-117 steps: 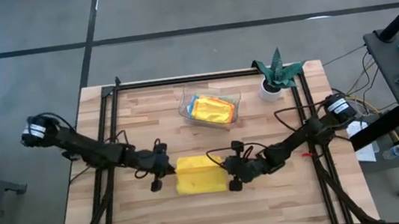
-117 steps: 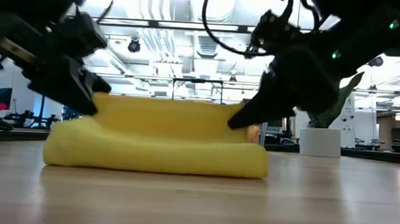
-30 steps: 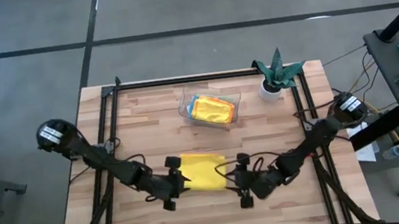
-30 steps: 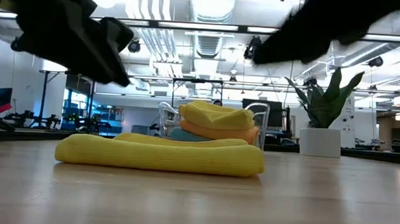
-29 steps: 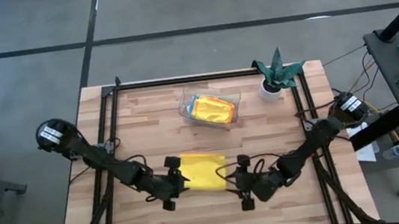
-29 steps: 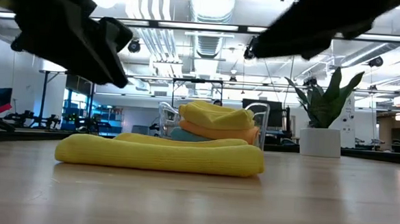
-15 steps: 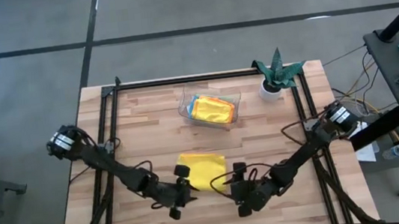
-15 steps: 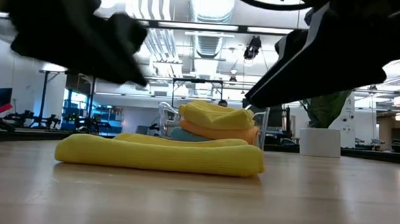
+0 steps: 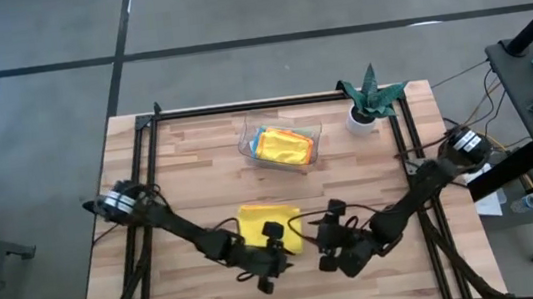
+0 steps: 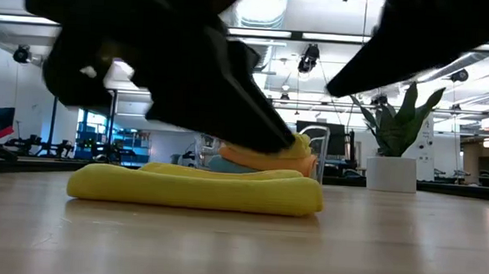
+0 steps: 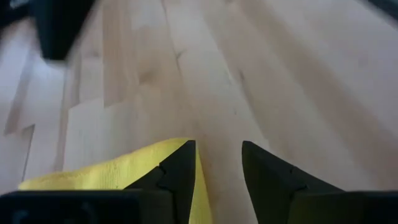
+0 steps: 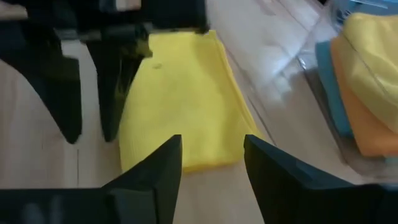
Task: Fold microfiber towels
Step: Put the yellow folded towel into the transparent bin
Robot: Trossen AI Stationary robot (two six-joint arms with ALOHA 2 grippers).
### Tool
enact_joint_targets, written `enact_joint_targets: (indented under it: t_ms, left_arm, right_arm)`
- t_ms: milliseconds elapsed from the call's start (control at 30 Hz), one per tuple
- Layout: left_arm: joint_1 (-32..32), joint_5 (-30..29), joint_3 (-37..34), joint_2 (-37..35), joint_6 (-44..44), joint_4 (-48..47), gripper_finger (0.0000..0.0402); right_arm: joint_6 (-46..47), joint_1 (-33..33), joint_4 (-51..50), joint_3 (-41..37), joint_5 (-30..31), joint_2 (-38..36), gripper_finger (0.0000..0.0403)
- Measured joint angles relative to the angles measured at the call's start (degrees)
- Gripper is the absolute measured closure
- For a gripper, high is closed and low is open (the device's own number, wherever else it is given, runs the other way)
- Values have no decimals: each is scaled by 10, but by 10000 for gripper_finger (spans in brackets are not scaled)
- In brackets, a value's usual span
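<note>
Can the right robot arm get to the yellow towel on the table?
Probably yes. The right gripper hangs open just off the folded yellow towel, nothing between them. The left gripper crowds the towel's near edge, though.

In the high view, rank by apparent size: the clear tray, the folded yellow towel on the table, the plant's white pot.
1. clear tray and folded yellow towel: look alike, the towel partly hidden by the grippers
2. white pot: smallest

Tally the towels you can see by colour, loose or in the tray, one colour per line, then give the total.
Yellow towels: 2, one folded on the table and one on top of the stack in the clear tray
Orange towel: 1, in the stack
Turquoise towel: 1, in the stack
Total: 4 visible
</note>
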Motion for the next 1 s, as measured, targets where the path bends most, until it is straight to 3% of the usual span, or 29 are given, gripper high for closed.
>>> enact_joint_targets:
  t_ms: [133, 500, 633, 1000]
  left_arm:
    - [8, 1, 37, 27, -5, -47, 264]
    - [12, -26, 64, 40, -5, -47, 147]
    - [12, -63, 61, 57, -6, -55, 139]
    - [14, -74, 61, 73, -36, -56, 139]
  right_arm:
    - [35, 16, -29, 0, 9, -11, 246]
    - [37, 28, -33, 0, 21, -11, 273]
    - [40, 28, -33, 0, 21, -12, 280]
    - [41, 28, -38, 0, 21, -12, 293]
